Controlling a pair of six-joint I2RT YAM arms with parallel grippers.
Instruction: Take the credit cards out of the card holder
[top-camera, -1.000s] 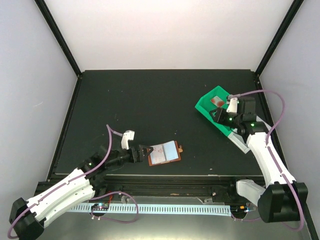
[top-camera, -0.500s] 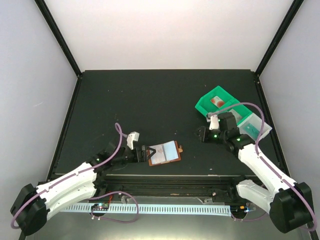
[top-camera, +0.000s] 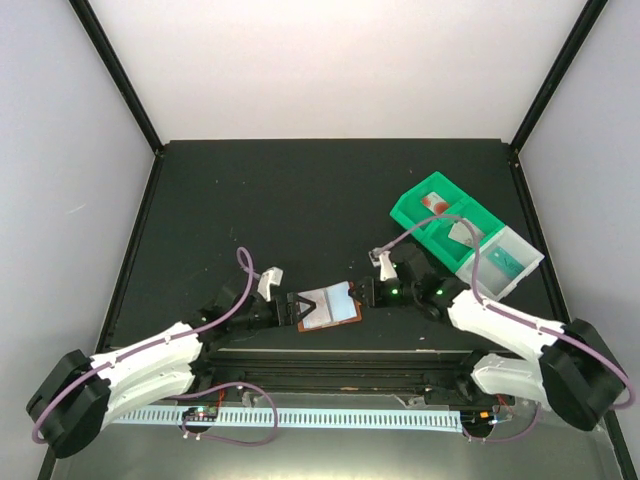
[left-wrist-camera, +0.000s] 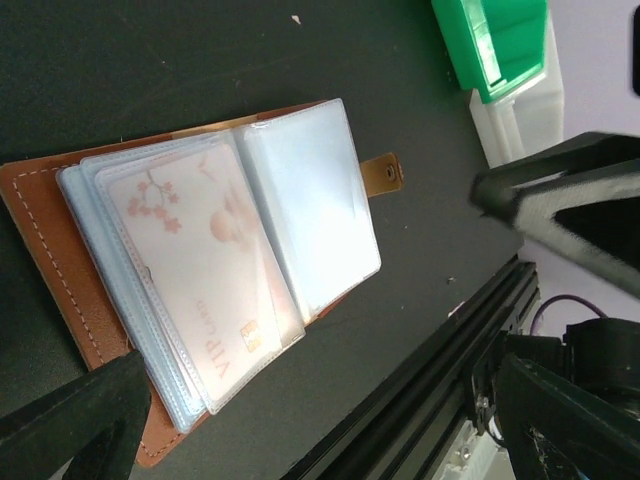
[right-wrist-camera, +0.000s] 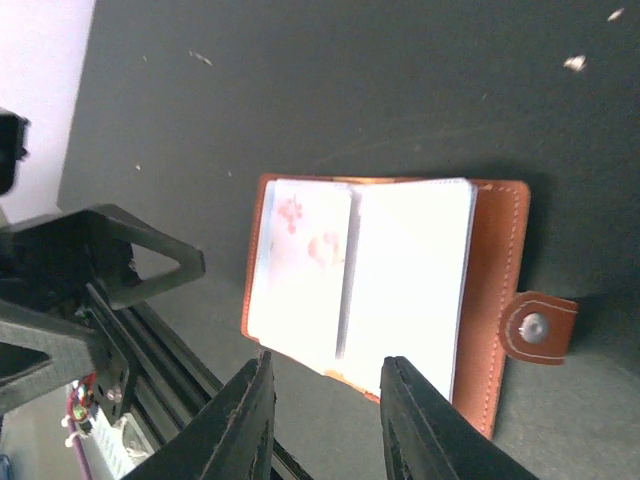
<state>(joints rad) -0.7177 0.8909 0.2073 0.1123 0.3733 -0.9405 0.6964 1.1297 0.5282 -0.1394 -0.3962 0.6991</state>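
Note:
The brown card holder (top-camera: 328, 305) lies open near the table's front edge, with its clear sleeves fanned out. A pale card with pink flowers and "VIP" print (left-wrist-camera: 190, 265) sits in the top sleeve and also shows in the right wrist view (right-wrist-camera: 300, 270). My left gripper (top-camera: 290, 310) is open at the holder's left edge (left-wrist-camera: 50, 230), one finger (left-wrist-camera: 90, 420) over its near corner. My right gripper (top-camera: 362, 292) is open and empty, and hovers just off the holder's sleeve edge (right-wrist-camera: 327, 365). A white card with a red blot (top-camera: 433, 201) lies in the green tray (top-camera: 410, 215).
The green tray stands at the right, with a pale card (top-camera: 462, 230) in another compartment and a clear white section (top-camera: 505, 262) beside it. The holder's snap tab (right-wrist-camera: 535, 327) points toward the right arm. The black front rail (top-camera: 330, 352) runs just below the holder.
My right arm has swung from the green tray down and left to the card holder's right side. My left gripper has crept right, up to the holder's left edge.

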